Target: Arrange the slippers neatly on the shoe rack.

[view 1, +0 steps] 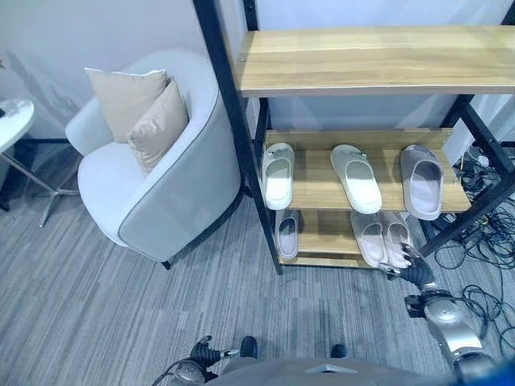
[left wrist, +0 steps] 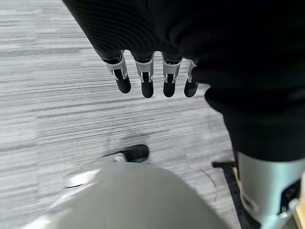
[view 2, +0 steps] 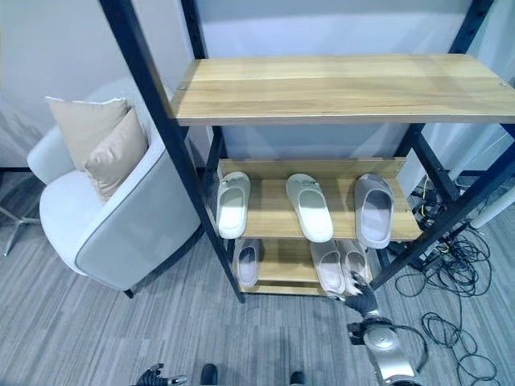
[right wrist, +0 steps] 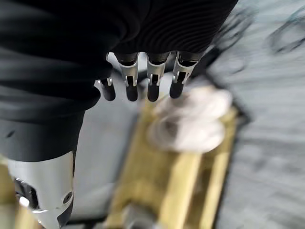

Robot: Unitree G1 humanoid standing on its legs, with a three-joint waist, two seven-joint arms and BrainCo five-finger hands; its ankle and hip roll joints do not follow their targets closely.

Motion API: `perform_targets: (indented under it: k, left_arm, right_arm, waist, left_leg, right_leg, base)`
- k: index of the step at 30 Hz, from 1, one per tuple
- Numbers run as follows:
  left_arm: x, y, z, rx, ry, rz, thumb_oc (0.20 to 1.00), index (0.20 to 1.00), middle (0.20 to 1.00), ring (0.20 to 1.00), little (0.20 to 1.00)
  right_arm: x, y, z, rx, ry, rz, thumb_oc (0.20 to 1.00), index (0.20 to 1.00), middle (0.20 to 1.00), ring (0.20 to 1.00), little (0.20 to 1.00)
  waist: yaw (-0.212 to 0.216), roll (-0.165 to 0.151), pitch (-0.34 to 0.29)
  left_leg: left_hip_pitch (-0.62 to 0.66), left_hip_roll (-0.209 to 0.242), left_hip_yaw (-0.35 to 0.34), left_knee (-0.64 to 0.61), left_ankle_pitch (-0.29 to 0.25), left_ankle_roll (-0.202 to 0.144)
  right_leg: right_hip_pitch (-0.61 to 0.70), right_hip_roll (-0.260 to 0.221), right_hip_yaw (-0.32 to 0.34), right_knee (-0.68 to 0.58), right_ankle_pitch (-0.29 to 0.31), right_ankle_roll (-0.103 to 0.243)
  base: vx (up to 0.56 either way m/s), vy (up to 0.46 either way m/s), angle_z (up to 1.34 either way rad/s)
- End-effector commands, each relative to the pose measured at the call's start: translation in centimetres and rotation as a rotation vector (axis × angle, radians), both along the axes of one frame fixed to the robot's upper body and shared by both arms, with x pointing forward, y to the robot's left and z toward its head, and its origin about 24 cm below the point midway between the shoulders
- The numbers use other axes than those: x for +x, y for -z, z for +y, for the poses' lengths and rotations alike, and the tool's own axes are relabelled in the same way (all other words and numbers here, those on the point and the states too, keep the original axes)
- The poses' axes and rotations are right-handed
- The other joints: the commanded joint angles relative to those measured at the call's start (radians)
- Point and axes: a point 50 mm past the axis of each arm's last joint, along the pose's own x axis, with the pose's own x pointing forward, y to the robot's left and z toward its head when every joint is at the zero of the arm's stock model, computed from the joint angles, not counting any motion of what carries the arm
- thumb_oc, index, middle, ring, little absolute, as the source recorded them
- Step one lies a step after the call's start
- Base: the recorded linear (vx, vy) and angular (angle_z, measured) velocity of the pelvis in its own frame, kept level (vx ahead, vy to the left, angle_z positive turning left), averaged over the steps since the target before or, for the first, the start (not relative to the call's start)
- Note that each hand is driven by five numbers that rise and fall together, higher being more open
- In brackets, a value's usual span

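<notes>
The right hand (view 1: 417, 268) sits low at the front edge of the shoe rack (view 1: 366, 60), just beside the heels of the pair of pale slippers (view 1: 383, 237) on the bottom shelf. In its own wrist view the fingers (right wrist: 129, 83) hang out straight and relaxed above that pair, with nothing in their hold. The left hand (left wrist: 147, 76) hangs over the grey floor (left wrist: 57, 105), fingers straight as well, empty.

Reading the step: the lower pair looks freshly placed or just nudged, the two lying side by side and touching, heels toward the robot, toes toward the wall, long axes running front to back with a slight slant. A lone grey slipper (view 1: 287, 233) lies at the left end of the same shelf, also front to back.

Up on the middle shelf, the white slipper (view 1: 278, 174) on the left points straight in; the middle white slipper (view 1: 356, 178) lies skewed, its toe swung left; the grey slipper (view 1: 422, 180) at the right is set nearly straight.

The next move, by judgement, calls for squaring up that skewed middle one, which needs a higher reach under the top board.
</notes>
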Motion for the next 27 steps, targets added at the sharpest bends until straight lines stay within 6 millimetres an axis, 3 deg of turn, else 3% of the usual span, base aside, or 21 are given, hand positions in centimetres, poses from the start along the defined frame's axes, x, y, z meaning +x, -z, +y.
perform_targets:
  k: [1,5,7,10,14,22,27]
  left_arm:
    - [1.1,-0.4,1.5,0.063,0.017,-0.005,1.0,1.0,1.0,1.0,1.0]
    - [1.5,-0.3,0.7,0.061,0.042,-0.026,1.0,1.0,1.0,1.0,1.0]
    - [1.5,-0.3,0.5,0.064,0.054,-0.03,1.0,1.0,1.0,1.0,1.0]
    - [1.7,-0.3,0.4,0.073,0.095,-0.031,1.0,1.0,1.0,1.0,1.0]
    - [2.4,-0.5,0.3,0.092,0.139,-0.057,1.0,1.0,1.0,1.0,1.0]
    - [3.3,-0.8,0.0,0.089,0.149,-0.104,1.0,1.0,1.0,1.0,1.0]
    - [4.6,-1.2,-0.4,0.097,0.16,-0.155,1.0,1.0,1.0,1.0,1.0]
  right_arm:
    - [1.7,-2.3,-0.4,-0.06,-0.049,-0.131,1.0,1.0,1.0,1.0,1.0]
    - [2.3,-6.2,-0.3,-0.178,-0.071,-0.325,1.0,1.0,1.0,1.0,1.0]
    - [2.7,-7.0,-0.3,-0.221,-0.071,-0.368,1.0,1.0,1.0,1.0,1.0]
    - [4.4,-9.0,-0.5,-0.293,-0.058,-0.455,1.0,1.0,1.0,1.0,1.0]
    - [8.5,-13.4,-1.8,-0.4,0.052,-0.619,1.0,1.0,1.0,1.0,1.0]
    - [11.9,-15.8,-4.5,-0.418,0.214,-0.626,1.0,1.0,1.0,1.0,1.0]
    - [11.8,-16.1,-6.9,-0.4,0.417,-0.635,1.0,1.0,1.0,1.0,1.0]
  waist:
    - [0.015,-0.015,0.003]
    - [0.007,-0.014,-0.001]
    - [0.009,-0.014,-0.002]
    - [0.023,-0.016,0.0]
    - [0.065,-0.007,0.018]
    - [0.113,0.009,0.053]
    - [0.128,0.02,0.069]
  left_leg:
    - [0.063,-0.03,-0.03,0.014,-0.104,0.063]
    - [0.053,-0.051,-0.015,0.012,-0.115,0.072]
    - [0.048,-0.056,-0.014,0.012,-0.117,0.074]
    - [0.032,-0.068,-0.016,0.012,-0.117,0.077]
    - [-0.029,-0.086,-0.024,0.012,-0.099,0.07]
    - [-0.102,-0.096,-0.045,0.012,-0.068,0.057]
    - [-0.137,-0.102,-0.067,0.012,-0.056,0.051]
  right_leg:
    - [-0.041,-0.03,0.001,0.125,-0.038,0.037]
    - [-0.039,-0.043,0.009,0.084,-0.017,0.05]
    - [-0.038,-0.045,0.006,0.073,-0.013,0.052]
    - [-0.035,-0.05,0.0,0.046,-0.005,0.055]
    - [-0.059,-0.056,-0.022,0.007,0.006,0.06]
    - [-0.104,-0.057,-0.048,0.007,0.01,0.059]
    - [-0.123,-0.056,-0.068,0.007,0.011,0.057]
  base:
    - [0.01,0.071,-0.04]
    - [0.01,0.111,-0.15]
    - [0.0,0.058,-0.09]
    - [0.0,0.03,-0.03]
    - [-0.04,0.021,0.09]
    - [-0.02,-0.001,0.12]
    - [0.0,-0.01,0.11]
